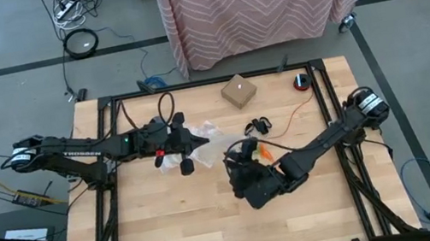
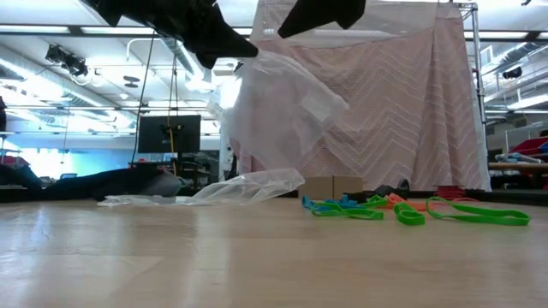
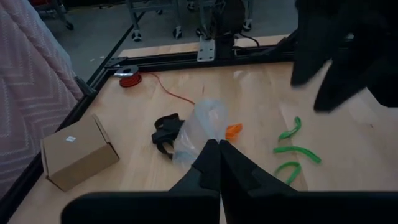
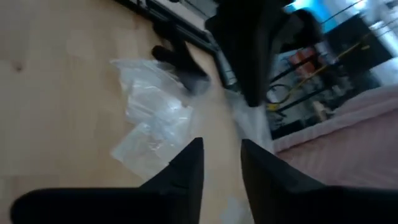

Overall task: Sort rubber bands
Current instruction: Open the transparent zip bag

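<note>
My left gripper (image 3: 219, 144) is shut on a clear plastic bag (image 3: 202, 127) near the table's middle (image 1: 201, 142). In the low view the bag (image 2: 282, 111) hangs from it. My right gripper (image 4: 222, 149) stands open, nothing between its fingers, just right of the bag (image 1: 234, 155). Rubber bands lie loose on the wood beyond the bag: black ones (image 3: 166, 132), an orange one (image 3: 233, 129) and green ones (image 3: 297, 151). The low view shows green, blue and orange bands (image 2: 342, 208) flat on the table. My left gripper pinches the clear bag by its upper part (image 3: 208, 138) between its two fingers, which come nearly level from the table's left. The bag hangs slack below the fingers (image 2: 224, 44); one layer or several, I cannot tell.
More clear bags (image 4: 149, 118) (image 2: 248, 184) lie flat on the wood near the left gripper. A small cardboard box (image 1: 238, 91) stands at the far edge, with a red and black item (image 1: 301, 82) and its orange wire to the right. Black frame rails (image 1: 332, 119) border the table.
</note>
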